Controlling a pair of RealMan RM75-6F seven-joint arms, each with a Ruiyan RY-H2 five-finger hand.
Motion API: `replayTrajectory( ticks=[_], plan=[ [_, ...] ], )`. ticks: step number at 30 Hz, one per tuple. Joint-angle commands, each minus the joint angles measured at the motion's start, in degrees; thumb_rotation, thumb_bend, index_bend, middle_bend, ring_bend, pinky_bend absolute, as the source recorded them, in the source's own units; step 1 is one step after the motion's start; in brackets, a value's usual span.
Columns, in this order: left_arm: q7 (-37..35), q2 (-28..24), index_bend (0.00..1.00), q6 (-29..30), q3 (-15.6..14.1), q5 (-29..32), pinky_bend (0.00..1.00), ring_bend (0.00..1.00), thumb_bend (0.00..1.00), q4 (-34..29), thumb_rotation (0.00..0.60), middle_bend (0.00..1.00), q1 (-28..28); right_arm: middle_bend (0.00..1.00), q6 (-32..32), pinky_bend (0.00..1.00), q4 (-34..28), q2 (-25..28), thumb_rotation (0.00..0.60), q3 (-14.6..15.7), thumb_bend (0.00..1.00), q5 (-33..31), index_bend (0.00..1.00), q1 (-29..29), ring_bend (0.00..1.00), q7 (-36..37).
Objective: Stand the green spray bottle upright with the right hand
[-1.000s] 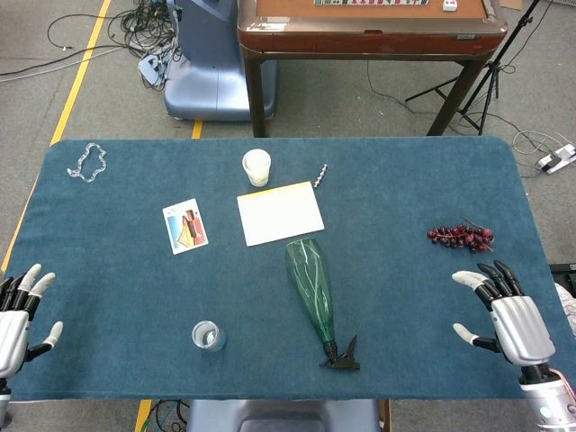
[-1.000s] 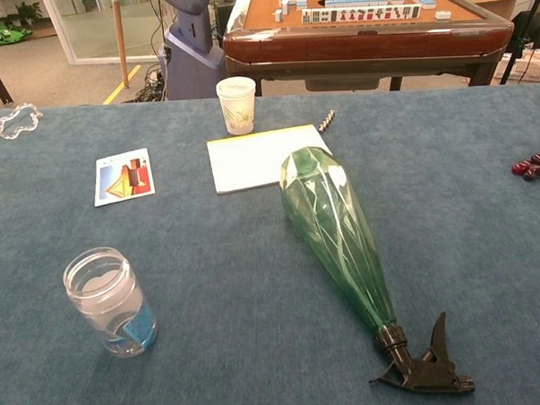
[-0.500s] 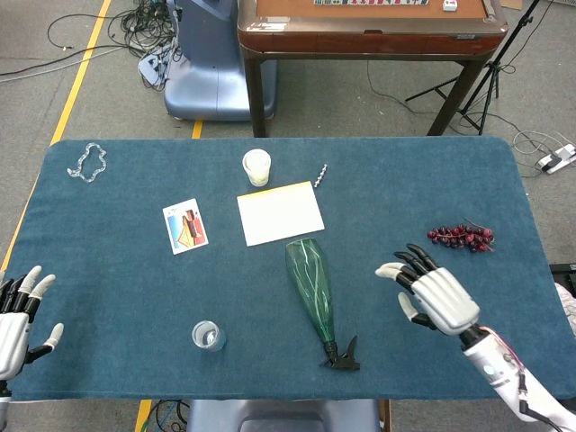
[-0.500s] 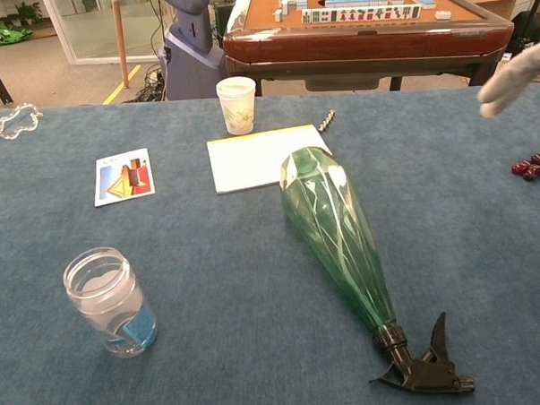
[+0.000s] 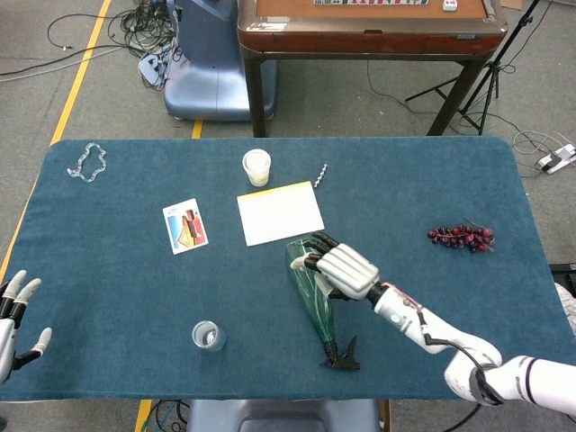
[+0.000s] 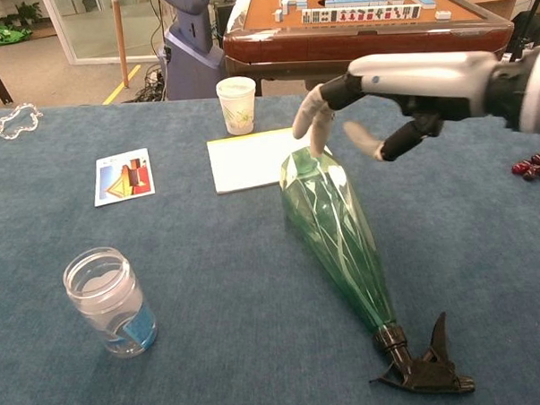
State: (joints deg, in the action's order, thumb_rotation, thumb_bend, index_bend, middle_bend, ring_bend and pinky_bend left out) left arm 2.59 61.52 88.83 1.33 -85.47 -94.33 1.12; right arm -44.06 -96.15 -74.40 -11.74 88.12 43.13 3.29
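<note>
The green spray bottle [image 5: 310, 290] [image 6: 338, 226] lies on its side on the blue table, wide base towards the far side, black trigger head [image 5: 344, 353] [image 6: 425, 368] towards me. My right hand [image 5: 342, 270] [image 6: 399, 85] hovers over the wide base with its fingers spread and holds nothing. One fingertip [image 6: 313, 129] hangs just above the base; I cannot tell whether it touches. At the table's near left edge my left hand [image 5: 11, 319] hovers with its fingers apart, empty.
A clear jar [image 5: 208, 336] [image 6: 110, 301] stands left of the bottle. A white notepad [image 5: 280, 212] [image 6: 246, 159], a paper cup [image 5: 256, 166] [image 6: 236, 104] and a card [image 5: 184, 226] lie beyond. Grapes [image 5: 461, 236] sit at the right.
My right hand has swept from the table's right side leftwards to above the bottle's wide base. The left hand slipped slightly lower. The bottle has not moved.
</note>
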Motion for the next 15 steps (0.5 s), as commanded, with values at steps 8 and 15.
replayTrajectory(
  ticks=[8, 15],
  plan=[
    [-0.5, -0.2, 0.11, 0.6, -0.2, 0.1, 0.00, 0.00, 0.36, 0.1, 0.600, 0.00, -0.8, 0.35, 7.6, 0.07, 10.3, -10.3, 0.600, -1.9, 0.80, -6.4, 0.30, 9.5, 0.11, -5.4],
    [-1.0, -0.2, 0.11, 0.6, -0.4, 0.4, 0.00, 0.00, 0.36, 0.5, 0.600, 0.00, -1.4, 0.35, 9.7, 0.07, 14.1, -11.9, 0.600, -0.9, 0.80, -10.0, 0.30, 11.8, 0.11, -8.3]
  ],
)
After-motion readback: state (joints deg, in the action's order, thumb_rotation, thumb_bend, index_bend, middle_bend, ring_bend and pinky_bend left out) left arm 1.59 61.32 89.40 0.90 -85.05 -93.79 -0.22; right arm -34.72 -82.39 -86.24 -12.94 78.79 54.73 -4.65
